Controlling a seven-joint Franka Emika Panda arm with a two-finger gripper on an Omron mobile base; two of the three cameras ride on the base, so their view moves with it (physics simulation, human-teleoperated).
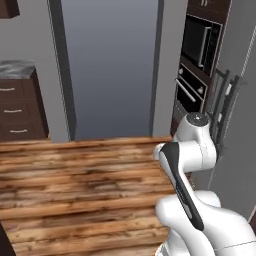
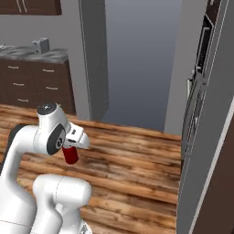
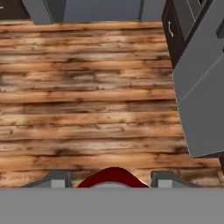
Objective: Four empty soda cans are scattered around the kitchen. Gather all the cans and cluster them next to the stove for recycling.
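One red soda can (image 2: 70, 155) hangs upright under my hand, high over the wooden floor, with my gripper (image 2: 71, 147) shut on it. In the hand view the can's red rim (image 3: 113, 174) shows at the bottom edge, and a dark fingertip (image 3: 54, 179) stands close on each side of it. In the left base view the arm's white links hide both hand and can. The stove is out of view.
Plank floor (image 1: 80, 175) spreads ahead. A tall grey fridge (image 2: 205, 137) and a dark wall-oven stack (image 1: 197, 70) stand close on the right. Dark drawers under a stone counter (image 2: 32, 77) with a silver toaster (image 2: 41, 45) lie far left. A grey opening (image 1: 110, 65) lies ahead.
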